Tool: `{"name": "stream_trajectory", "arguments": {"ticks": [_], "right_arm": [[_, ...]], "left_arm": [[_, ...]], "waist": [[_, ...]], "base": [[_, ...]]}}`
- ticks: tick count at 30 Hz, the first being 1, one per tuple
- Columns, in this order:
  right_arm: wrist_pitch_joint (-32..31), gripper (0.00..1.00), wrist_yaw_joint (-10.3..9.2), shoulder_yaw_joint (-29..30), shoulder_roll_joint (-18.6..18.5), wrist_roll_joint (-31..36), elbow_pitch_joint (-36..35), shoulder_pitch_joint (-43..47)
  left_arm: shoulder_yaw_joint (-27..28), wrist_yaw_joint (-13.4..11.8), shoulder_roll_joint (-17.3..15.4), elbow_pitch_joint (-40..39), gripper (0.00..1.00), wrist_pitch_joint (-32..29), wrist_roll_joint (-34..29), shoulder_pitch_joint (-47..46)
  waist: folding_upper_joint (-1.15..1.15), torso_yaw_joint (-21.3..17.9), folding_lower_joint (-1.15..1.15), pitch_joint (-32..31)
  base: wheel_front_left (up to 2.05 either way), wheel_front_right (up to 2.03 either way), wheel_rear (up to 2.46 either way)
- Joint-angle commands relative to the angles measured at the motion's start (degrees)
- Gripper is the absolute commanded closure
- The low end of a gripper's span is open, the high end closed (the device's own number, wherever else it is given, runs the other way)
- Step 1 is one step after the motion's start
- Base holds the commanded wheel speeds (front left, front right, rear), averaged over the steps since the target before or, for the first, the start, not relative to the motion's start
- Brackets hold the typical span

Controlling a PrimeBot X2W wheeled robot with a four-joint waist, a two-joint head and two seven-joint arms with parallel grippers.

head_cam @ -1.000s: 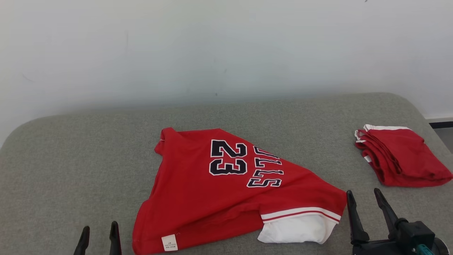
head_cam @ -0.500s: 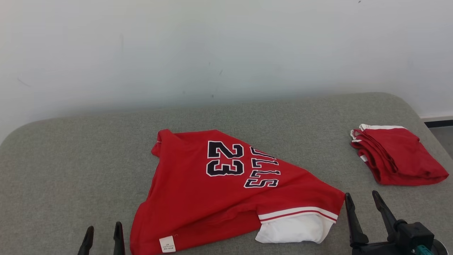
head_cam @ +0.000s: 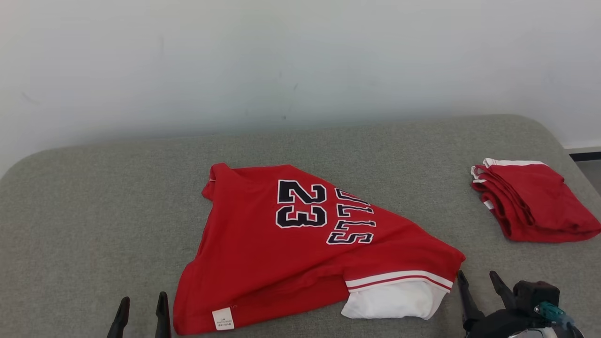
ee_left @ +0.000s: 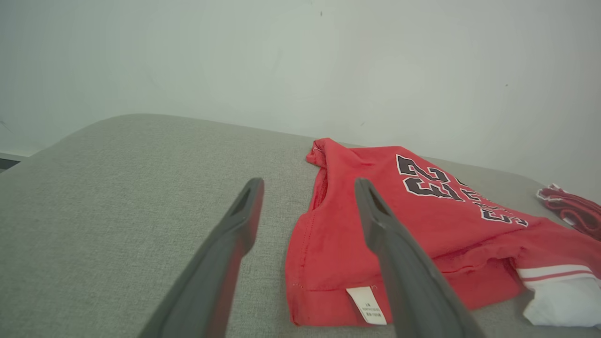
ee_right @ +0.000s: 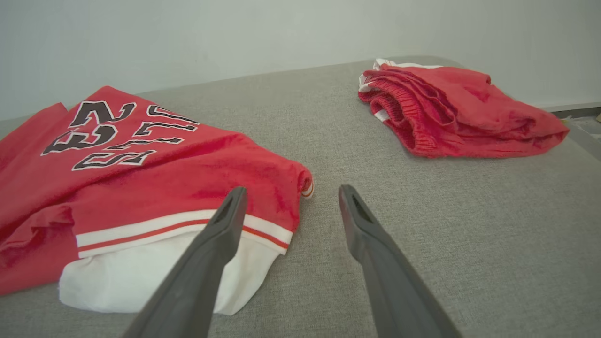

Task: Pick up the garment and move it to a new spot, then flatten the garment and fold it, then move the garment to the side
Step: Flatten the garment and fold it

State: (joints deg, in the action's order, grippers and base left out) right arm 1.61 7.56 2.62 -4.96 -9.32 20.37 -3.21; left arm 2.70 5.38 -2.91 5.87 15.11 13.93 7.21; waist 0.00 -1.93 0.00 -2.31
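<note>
A crumpled red jersey (head_cam: 291, 244) printed 23 lies between the left tool (head_cam: 143, 298) and right tool (head_cam: 476, 274), both released and empty.

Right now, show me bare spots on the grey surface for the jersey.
Widest: the grey surface left of the jersey, from the wall to the left gripper. A bare strip runs behind the jersey along the wall. A narrower gap separates jersey and folded red garment. Crowded: near right, where the right gripper sits beside the jersey's white edge.
</note>
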Motion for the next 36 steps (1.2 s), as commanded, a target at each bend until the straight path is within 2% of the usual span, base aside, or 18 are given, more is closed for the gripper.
{"name": "stream_trajectory", "arguments": {"ticks": [1, 9, 20, 21, 22, 23, 29, 36], "right_arm": [[-0.9, 0.0, -0.17, 0.1, 0.1, -0.7, 2.2, -1.9], [-2.6, 0.0, -0.17, 1.9, -0.6, -0.9, 13.6, -8.5], [-0.4, 0.0, -0.17, 0.6, -0.7, -3.3, 22.9, -15.2], [-0.1, 0.51, -0.17, 0.4, -0.8, -3.5, 23.6, -15.8], [0.3, 0.68, -0.17, 0.0, -0.9, -3.7, 24.2, -16.4], [0.8, 1.0, -0.17, -0.4, -1.1, -3.8, 24.6, -17.0], [4.0, 1.0, -0.17, -1.8, -2.3, -5.2, 26.3, -21.2], [3.1, 1.0, -0.17, -3.1, -4.4, -4.7, 30.3, -28.7]], "left_arm": [[-0.1, 0.1, 0.0, -0.1, 0.0, 0.0, -0.4, -0.7], [-0.5, 0.6, 0.0, 0.3, 0.0, 0.0, -0.9, -1.6], [-0.8, 0.9, 0.0, 0.6, 0.0, 0.0, -1.0, -2.5], [-0.9, 0.9, 0.0, 0.7, 0.0, 0.0, -1.0, -2.6], [-1.0, 0.9, 0.0, 0.7, 0.0, 0.0, -1.0, -2.8], [-1.1, 1.0, 0.0, 0.7, 0.0, 0.0, -1.0, -3.0], [-1.2, 1.0, 0.0, 0.8, 0.0, 0.0, -0.9, -3.5], [-2.3, 1.4, 0.0, 0.7, 0.0, 0.0, -0.9, -4.6]], "waist": [[0.0, 0.5, 0.0, 0.7], [0.0, 2.1, 0.0, 2.1], [0.0, 2.7, 0.0, 3.2], [0.0, 2.8, 0.0, 3.3], [0.0, 2.8, 0.0, 3.4], [0.0, 2.9, 0.0, 3.5], [0.0, 3.4, 0.0, 4.0], [0.0, 5.4, 0.0, 5.2]], "base": [[0.0, 0.0, 0.0], [0.0, 0.0, 0.0], [0.0, 0.0, 0.0], [0.0, 0.0, 0.0], [0.0, 0.0, 0.0], [0.0, 0.0, 0.0], [0.0, 0.0, 0.0], [0.0, 0.0, 0.0]]}}
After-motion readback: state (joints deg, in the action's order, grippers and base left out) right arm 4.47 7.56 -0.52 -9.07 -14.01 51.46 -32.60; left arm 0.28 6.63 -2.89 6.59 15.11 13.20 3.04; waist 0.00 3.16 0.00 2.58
